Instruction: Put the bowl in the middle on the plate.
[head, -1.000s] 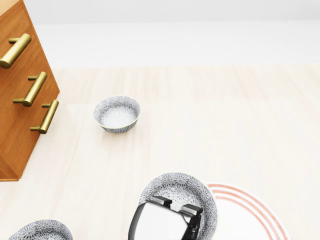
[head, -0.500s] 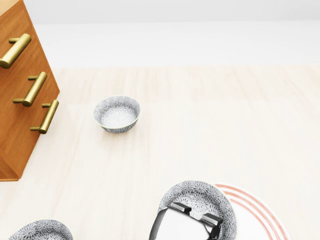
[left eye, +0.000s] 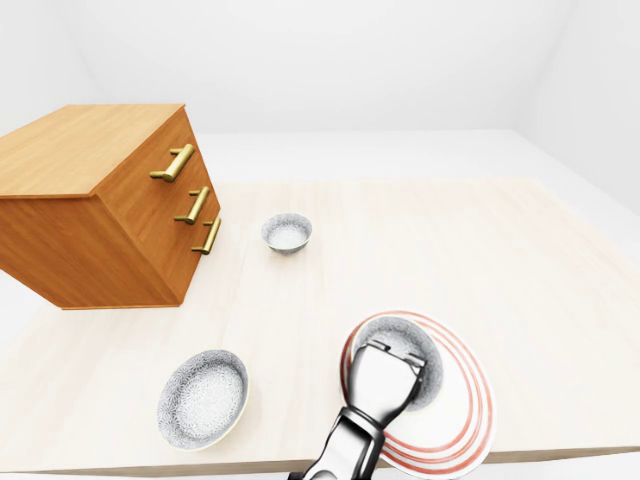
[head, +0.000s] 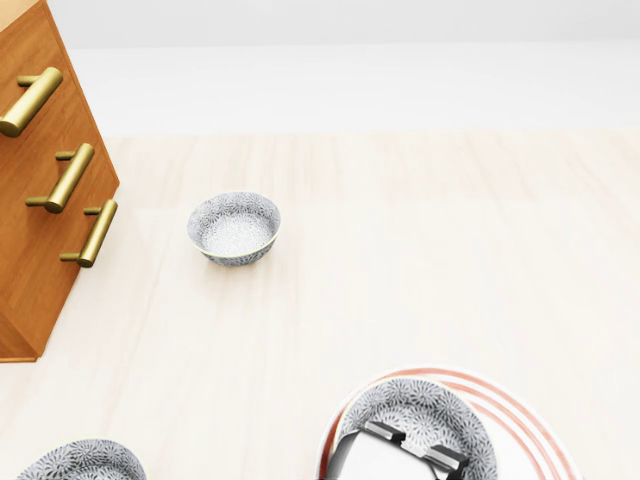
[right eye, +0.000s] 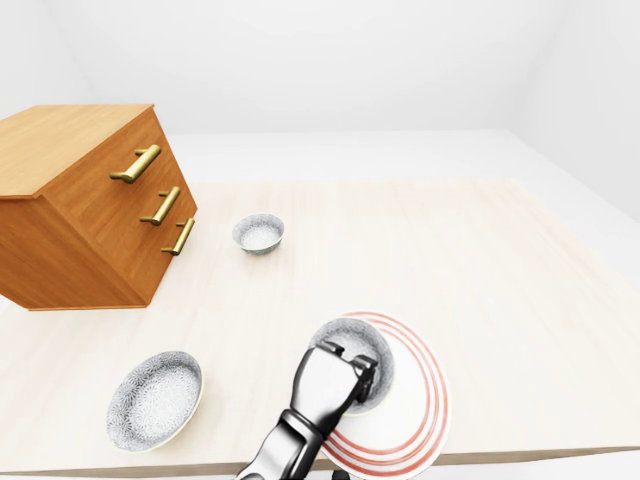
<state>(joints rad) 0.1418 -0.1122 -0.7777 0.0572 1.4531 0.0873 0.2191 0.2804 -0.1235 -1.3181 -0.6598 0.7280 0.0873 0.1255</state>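
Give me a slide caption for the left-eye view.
Robot hand holds a patterned bowl over the red-ringed plate; upper bowl, lower bowl, wooden chest alongside.

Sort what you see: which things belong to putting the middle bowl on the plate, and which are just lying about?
Part of the job: middle bowl; red-ringed plate beneath it; left hand gripping that bowl's rim.
Just lying about: far bowl; near bowl; wooden chest of drawers.
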